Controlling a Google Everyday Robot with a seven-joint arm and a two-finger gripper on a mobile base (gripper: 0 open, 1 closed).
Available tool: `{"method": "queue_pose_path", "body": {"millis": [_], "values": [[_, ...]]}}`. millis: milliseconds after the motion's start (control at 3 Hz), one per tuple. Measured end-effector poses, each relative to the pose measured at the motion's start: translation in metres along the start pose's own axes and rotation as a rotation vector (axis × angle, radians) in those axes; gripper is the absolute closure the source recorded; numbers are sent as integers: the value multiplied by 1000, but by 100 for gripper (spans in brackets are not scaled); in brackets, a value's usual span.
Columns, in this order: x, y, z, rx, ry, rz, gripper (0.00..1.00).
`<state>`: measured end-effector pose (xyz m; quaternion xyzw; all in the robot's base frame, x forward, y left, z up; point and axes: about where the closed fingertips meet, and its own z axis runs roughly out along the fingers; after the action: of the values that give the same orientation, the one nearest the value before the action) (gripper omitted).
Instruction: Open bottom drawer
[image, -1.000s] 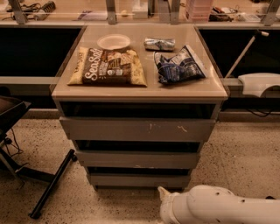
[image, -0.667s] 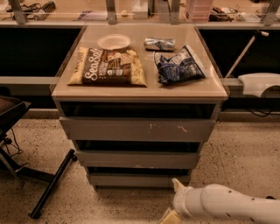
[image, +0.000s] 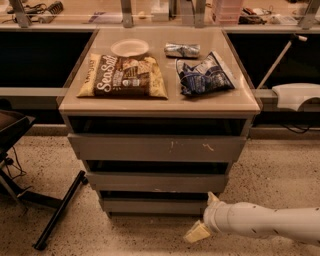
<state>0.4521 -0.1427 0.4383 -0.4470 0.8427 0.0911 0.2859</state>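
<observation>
Gripper (image: 204, 216) just beside bottom drawer (image: 150, 205)

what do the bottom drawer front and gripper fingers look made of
The bottom drawer front looks like matte grey painted or laminated board: flat, no shine; metal is possible. The gripper, open by the drawer's right end near the floor, has tan fingers, probably rubber or soft plastic: dull beside the white arm.

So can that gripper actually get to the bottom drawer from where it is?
Probably yes. The open gripper hangs low, right by the right end of the bottom drawer, and nothing visible stands between them.
</observation>
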Motion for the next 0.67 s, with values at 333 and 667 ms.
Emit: {"method": "queue_pose_path", "body": {"millis": [333,667], "values": [[1,3,5,-3,-3,7,0],[-1,-13,29,45,-77,46,0]]}}
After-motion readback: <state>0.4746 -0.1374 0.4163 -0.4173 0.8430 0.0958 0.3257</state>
